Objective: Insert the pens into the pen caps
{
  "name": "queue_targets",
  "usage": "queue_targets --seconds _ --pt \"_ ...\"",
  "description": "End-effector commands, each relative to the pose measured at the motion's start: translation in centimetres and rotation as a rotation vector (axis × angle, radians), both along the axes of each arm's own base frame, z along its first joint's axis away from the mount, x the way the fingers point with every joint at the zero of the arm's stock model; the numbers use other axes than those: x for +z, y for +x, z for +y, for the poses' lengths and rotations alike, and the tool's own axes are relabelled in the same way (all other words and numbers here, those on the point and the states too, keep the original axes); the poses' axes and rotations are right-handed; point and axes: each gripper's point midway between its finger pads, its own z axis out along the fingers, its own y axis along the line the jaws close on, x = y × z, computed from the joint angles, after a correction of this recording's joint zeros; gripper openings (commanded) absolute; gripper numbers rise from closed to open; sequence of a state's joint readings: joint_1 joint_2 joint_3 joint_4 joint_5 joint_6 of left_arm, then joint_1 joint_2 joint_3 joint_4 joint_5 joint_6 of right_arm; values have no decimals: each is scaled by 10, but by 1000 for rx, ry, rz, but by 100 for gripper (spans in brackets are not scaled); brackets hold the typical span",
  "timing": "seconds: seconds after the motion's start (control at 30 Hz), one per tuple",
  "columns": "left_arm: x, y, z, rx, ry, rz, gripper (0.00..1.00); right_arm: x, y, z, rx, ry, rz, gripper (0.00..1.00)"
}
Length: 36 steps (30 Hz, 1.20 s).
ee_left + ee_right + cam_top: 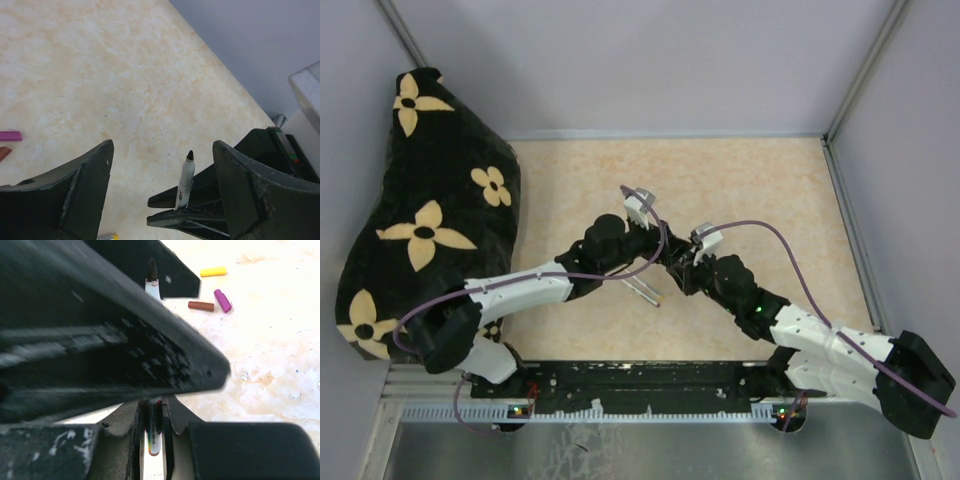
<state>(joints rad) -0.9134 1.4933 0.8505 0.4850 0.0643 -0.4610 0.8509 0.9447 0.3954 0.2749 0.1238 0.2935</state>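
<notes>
**Centrally, two arms meet over the table, one pen pinched upright**

Overhead, both robot arms reach inward and meet near the middle of a beige mottled table (740, 180). A large black bag with cream flower prints (420, 215) sits at the table's left edge; whether anything is inside it cannot be told.

The right gripper (154, 420) has its jaws pressed together on a white pen (154, 432), holding it upright by the lower barrel. The pen's dark tip (190, 155) points up and is uncapped. In the right wrist view much of the barrel is hidden behind a dark, blurred finger of the other arm.

The left gripper (162, 195) has its jaws spread wide apart and grips nothing. The upright pen stands in the gap between them, nearer the right-hand finger, touching neither.

Loose caps lie on the table beyond the grippers: a yellow cap (213, 271), a dark red cap (201, 305) and a magenta cap (222, 300), the last two just beside each other. More white pens (645, 290) lie flat on the table under the arms.
</notes>
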Motion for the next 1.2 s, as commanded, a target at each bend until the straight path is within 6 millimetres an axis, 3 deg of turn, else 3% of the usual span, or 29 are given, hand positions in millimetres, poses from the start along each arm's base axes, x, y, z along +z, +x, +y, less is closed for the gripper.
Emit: queue_targets --seconds 0.0,0.13,0.23,0.43,0.6,0.9,1.17 --pt "43 18 28 139 -21 -100 87 16 8 2 -34 48 -23 0" --pt "58 27 57 228 6 -139 92 7 11 -5 -56 52 8 0" --pt "58 39 84 302 38 -143 96 6 11 -10 -56 66 15 0" --pt "30 72 119 345 124 -80 100 12 9 -13 -43 81 -13 0" --pt "-8 102 115 328 310 -32 100 20 6 -14 -32 97 -31 0" --pt "-39 155 117 404 564 -57 93 36 0 -21 -34 113 -56 0" --pt "-77 173 110 344 656 -1 87 44 -3 -28 -43 114 -78 0"
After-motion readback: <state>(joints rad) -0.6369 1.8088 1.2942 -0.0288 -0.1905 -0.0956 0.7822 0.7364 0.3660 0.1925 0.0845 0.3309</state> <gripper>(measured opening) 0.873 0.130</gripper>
